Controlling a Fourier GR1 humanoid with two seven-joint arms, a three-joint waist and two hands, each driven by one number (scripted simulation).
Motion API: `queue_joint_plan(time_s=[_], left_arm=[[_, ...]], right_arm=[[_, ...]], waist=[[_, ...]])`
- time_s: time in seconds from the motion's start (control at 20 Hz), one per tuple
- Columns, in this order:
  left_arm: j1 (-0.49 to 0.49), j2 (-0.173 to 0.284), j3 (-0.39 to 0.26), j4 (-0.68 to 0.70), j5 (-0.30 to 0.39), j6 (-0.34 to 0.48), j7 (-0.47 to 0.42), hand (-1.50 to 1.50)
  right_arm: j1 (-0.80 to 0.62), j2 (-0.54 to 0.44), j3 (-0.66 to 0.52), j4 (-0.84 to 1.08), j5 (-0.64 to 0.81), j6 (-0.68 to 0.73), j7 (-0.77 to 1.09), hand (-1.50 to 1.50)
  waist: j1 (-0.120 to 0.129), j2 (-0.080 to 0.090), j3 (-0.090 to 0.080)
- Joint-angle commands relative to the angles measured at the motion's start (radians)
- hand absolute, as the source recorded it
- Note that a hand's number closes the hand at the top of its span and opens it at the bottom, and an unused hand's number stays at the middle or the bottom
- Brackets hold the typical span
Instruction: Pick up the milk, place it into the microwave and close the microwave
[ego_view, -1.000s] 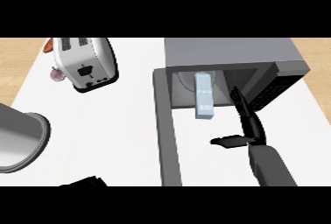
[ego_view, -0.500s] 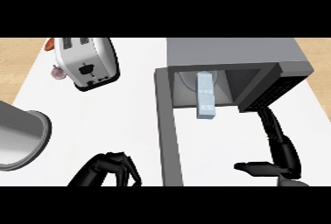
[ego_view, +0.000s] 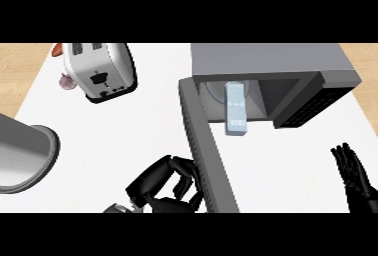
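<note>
Head view: nearest, at the lower edge, the left hand (ego_view: 164, 184) sits against the outer face of the open microwave door (ego_view: 207, 160), its fingers curled and empty, touching or just beside the door's near end. At the lower right the right hand (ego_view: 354, 175) rests with fingers straight and close together, holding nothing, well apart from the door. The door swings out toward the viewer across the white tabletop (ego_view: 140, 130). Beyond it the milk (ego_view: 235, 108) lies in the microwave (ego_view: 266, 75) opening, its near end jutting just past the front edge. So the placing looks done and the closing is in hand. Next, the left hand should push the door rightward and shut; the jutting milk could block it. Far left stand a toaster (ego_view: 100, 70) and, nearer, a grey pot (ego_view: 26, 157).
</note>
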Motion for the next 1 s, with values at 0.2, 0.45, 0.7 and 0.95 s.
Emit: queue_joint_plan(time_s=[0.2, 0.45, 0.7, 0.95], left_arm=[[-0.228, -0.002, -0.277, 0.402, 0.134, 0.218, -0.138, 1.50], [-0.335, -0.002, -0.456, 0.505, 0.284, 0.415, -0.165, 1.50], [-0.408, -0.002, -0.517, 0.523, 0.398, 0.582, -0.126, 1.50], [-0.455, -0.002, -0.536, 0.491, 0.461, 0.739, -0.134, 1.50]], right_arm=[[0.100, -0.051, -0.036, -0.175, -0.100, 0.109, 0.012, -1.50], [0.096, -0.067, -0.050, -0.235, -0.175, 0.167, 0.028, -1.50], [0.064, -0.114, -0.081, -0.299, -0.197, 0.174, 0.053, -1.50], [0.059, -0.123, -0.051, -0.332, -0.244, 0.228, 0.080, -1.50]], waist=[[-0.019, 0.007, -0.001], [-0.052, 0.012, -0.002], [-0.082, 0.018, -0.004], [-0.124, 0.024, -0.005]])
